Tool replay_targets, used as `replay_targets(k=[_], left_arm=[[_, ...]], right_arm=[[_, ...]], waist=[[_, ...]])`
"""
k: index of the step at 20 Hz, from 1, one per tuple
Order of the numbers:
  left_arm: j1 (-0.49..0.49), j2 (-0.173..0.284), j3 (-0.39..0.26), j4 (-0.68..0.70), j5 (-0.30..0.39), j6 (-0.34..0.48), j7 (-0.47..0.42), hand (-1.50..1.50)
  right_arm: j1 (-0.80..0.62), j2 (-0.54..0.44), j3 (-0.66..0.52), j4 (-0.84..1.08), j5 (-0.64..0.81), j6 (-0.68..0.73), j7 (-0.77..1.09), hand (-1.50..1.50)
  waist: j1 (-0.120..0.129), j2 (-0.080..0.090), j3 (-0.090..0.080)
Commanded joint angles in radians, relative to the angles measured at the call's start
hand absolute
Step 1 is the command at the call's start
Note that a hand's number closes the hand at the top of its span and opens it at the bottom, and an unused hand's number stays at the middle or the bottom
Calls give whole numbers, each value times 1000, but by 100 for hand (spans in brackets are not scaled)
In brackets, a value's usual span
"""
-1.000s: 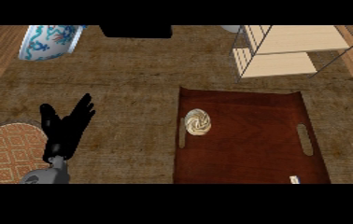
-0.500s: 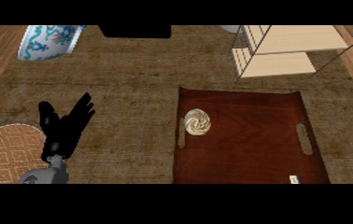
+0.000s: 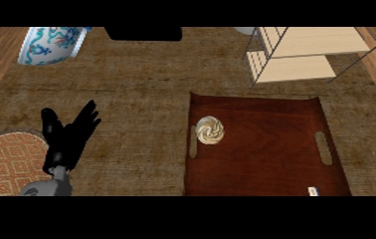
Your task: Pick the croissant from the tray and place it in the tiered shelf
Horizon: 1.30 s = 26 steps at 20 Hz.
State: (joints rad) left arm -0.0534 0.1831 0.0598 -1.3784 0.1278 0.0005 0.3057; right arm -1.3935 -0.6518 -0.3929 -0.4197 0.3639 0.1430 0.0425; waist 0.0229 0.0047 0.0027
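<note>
Nothing moved; croissant (image 3: 209, 130) lies on tray (image 3: 279, 148), vase (image 3: 50, 45) far off.

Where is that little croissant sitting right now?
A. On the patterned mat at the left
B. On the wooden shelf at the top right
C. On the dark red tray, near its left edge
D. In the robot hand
C: the croissant lies on the tray close to its left handle slot, while the left robot hand is open over the counter well to the left, and the tiered shelf holds nothing visible.
</note>
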Motion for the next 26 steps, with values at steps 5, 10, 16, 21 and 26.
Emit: replay_targets(k=[5, 10, 16, 21, 26], left_arm=[[-8, -5, -7, 16, -13, -3, -3, 0], [1, 2, 12, 36, -3, -19, -37, 0], [-37, -14, -12, 4, -18, 8, 27, 0], [8, -16, -16, -27, -6, -14, 15, 0], [-38, 6, 30, 59, 8, -27, -25, 0]], right_arm=[[-40, -78, -144, 47, -117, -73, 47, -150], [-37, -172, -134, 52, -70, -186, 70, -150], [-20, -310, -231, 118, -131, -217, 84, -150], [70, -416, -282, 175, -184, -71, 52, -150], [107, -506, -304, 196, -206, 41, 26, -150]], waist=[[4, 6, -2], [7, 9, -3], [17, 15, -1], [17, 12, 0], [16, 20, 0]])
